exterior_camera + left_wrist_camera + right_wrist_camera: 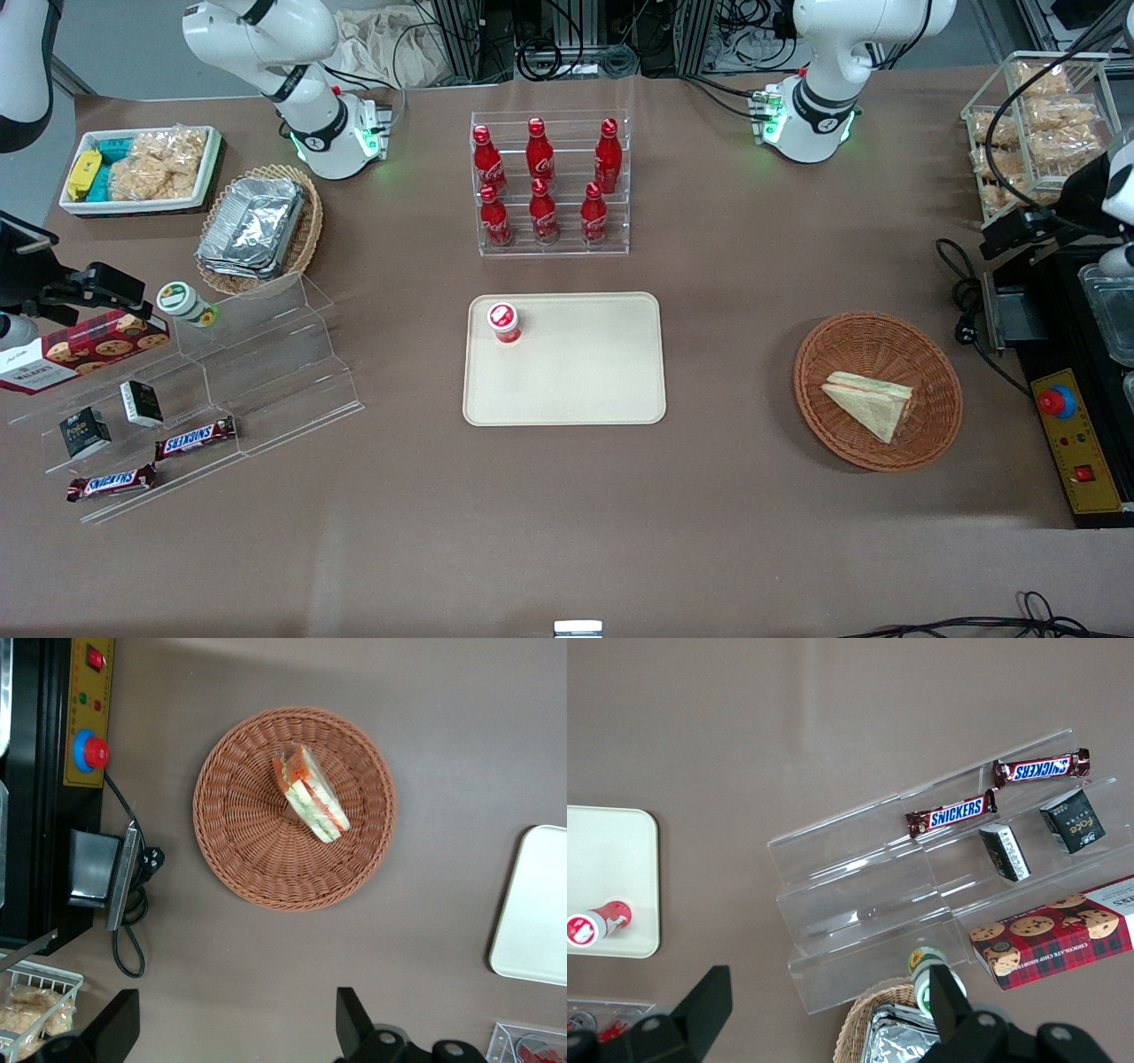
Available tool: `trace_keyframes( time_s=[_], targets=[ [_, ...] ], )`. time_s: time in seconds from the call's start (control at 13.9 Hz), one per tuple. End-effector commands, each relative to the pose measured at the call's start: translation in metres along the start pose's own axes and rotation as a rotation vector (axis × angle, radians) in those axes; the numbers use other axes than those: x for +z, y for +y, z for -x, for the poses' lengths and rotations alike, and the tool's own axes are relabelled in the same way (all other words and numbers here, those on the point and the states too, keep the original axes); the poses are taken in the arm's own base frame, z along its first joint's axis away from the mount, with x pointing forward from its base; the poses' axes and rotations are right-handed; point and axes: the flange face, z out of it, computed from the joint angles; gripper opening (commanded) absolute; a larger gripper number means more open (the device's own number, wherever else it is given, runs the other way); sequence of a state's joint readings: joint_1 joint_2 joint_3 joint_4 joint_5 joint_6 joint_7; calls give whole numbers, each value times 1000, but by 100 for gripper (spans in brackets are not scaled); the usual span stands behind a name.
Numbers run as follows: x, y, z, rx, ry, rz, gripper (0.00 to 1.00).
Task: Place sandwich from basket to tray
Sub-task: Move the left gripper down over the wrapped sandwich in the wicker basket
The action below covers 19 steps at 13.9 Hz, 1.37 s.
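Note:
The sandwich [873, 403] [310, 795], a wrapped wedge of pale bread with red and green filling, lies in the round reddish-brown basket [815, 354] [239, 842] toward the working arm's end of the table. The beige tray [576, 372] [536, 904] lies flat at the table's middle, apart from the basket. My gripper [1010, 237] [235, 1028] hangs high over the table's working-arm end, farther from the front camera than the basket. It is open, its fingers [354, 1023] spread wide with only bare table between them.
A red-capped cup [504, 322] stands on the tray's corner. A rack of cola bottles [549, 182] stands farther back. Beside the basket are a control box with a red button [1076, 439] [89, 751], a cable [133, 939] and a wire rack of snacks [1032, 124].

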<state>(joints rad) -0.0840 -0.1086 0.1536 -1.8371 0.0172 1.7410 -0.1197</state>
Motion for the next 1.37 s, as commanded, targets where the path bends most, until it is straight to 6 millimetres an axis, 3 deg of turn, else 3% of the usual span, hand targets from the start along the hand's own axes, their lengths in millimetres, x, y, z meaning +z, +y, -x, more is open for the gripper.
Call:
trace_keyframes(
  time_s=[0.0,0.36,0.79,1.08,1.3],
  targets=[
    [25,-7,-24,-57,-35,18,100],
    [116,-31,-68,-230,-62,122,100],
    [215,-19,-107,-476,-37,230,100],
    [262,-15,-117,-549,-24,260,100],
    [287,3,-121,-599,-6,280,100]
  ],
)
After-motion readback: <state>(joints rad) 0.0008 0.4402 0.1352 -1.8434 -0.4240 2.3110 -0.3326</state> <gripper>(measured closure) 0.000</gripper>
